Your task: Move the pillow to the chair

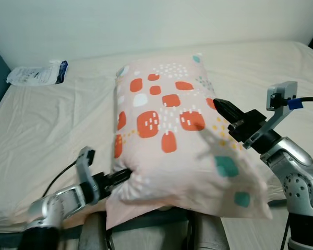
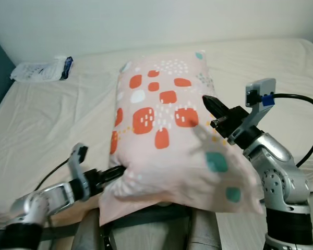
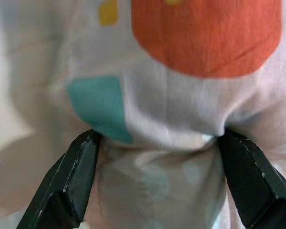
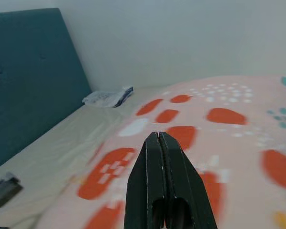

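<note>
Centre of the frame, the pale pink pillow with orange and teal patches [image 1: 172, 140] lies on the cream-sheeted bed [image 1: 36, 130], its near end overhanging the edge. Lower left, the left gripper [image 3: 159, 157] bites the pillow's near corner, fabric bunched between its fingers. At right, the right gripper [image 4: 164, 167] hovers above the pillow's side, fingers together, nothing between them. A white plastic packet [image 1: 36, 73] sits upper left.
</note>
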Controlling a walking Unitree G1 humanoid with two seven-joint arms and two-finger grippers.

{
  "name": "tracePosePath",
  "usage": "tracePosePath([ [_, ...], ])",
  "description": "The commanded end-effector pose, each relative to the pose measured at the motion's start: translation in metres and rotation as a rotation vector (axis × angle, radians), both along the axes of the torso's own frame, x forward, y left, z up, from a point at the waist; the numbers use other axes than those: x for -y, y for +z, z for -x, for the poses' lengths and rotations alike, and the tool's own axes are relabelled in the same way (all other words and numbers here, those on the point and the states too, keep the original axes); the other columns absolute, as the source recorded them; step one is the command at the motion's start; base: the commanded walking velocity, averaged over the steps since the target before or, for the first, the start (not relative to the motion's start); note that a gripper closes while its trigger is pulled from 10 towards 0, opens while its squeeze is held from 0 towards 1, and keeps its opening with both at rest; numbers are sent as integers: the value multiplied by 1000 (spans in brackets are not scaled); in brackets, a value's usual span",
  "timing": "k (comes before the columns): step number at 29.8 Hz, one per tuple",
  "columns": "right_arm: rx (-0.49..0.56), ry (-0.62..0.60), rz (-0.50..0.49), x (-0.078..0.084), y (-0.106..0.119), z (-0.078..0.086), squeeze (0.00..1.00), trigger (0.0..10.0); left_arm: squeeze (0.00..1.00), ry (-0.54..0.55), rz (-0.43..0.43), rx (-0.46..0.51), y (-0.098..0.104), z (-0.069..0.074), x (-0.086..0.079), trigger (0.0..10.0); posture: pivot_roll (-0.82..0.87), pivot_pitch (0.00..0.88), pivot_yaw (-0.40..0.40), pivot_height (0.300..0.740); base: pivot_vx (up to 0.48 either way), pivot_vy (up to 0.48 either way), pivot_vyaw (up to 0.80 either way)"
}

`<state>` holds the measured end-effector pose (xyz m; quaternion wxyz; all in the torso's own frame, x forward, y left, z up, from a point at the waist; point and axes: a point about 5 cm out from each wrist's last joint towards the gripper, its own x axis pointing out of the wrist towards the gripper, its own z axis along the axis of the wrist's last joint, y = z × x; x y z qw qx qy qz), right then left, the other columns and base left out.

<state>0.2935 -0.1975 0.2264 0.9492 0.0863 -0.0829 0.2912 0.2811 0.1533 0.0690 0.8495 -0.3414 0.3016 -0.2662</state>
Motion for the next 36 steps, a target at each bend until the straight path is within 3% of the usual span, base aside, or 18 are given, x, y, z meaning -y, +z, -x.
tracePosePath([
  [1,16,15,4,-4,2,0,0,10000,0,-8,-8,-26,-5,2,3,10000,-13,138,23,536,0,0,0],
  [2,16,17,2,-5,2,0,0,10000,0,-11,-7,-22,-4,2,5,7686,-13,137,24,536,0,0,0],
  [3,16,18,2,-5,3,0,0,10000,0,-16,-34,-16,-4,2,4,0,-11,136,24,536,0,0,0],
  [9,17,19,1,-5,3,0,0,10000,0,-15,-124,-4,-6,3,-3,0,-9,136,24,536,0,0,0],
  [20,19,31,-1,-7,2,0,0,10000,0,-7,-184,-7,-7,4,-17,0,-5,133,25,536,0,0,0],
  [23,-4,40,47,-7,-4,1,0,10000,0,-7,-208,14,-5,3,-22,0,-6,133,26,536,0,0,0],
  [24,-51,14,120,-5,-12,-1,0,10000,0,-11,-267,45,-2,0,-29,0,-9,131,28,536,0,0,0],
  [25,-51,14,120,-5,-12,-1,0,10000,0,-11,-267,45,-2,0,-29,0,-9,131,28,536,0,0,0],
  [27,-102,-52,248,1,-25,-6,0,10000,0,-21,-418,100,3,-7,-45,0,-9,130,29,536,0,0,0],
  [28,-107,-65,266,2,-27,-6,0,10000,0,-18,-488,124,7,-10,-53,0,-9,130,29,536,0,0,0],
  [31,-99,-63,228,2,-25,-7,0,10000,0,26,-705,187,22,-25,-84,0,-5,124,29,536,0,0,0],
  [32,-99,-63,228,2,-25,-7,0,10000,0,26,-705,187,22,-25,-84,0,-5,124,29,536,0,0,0],
  [34,-94,-62,227,1,-24,-7,0,10000,0,59,-810,222,35,-33,-102,0,-6,122,31,536,0,0,0],
  [35,-94,-62,227,1,-24,-7,0,10000,0,59,-810,222,35,-33,-102,0,-6,122,31,536,0,0,0],
  [36,-92,-62,230,1,-24,-7,0,10000,0,89,-902,251,47,-38,-117,0,-5,118,31,536,0,0,0],
])
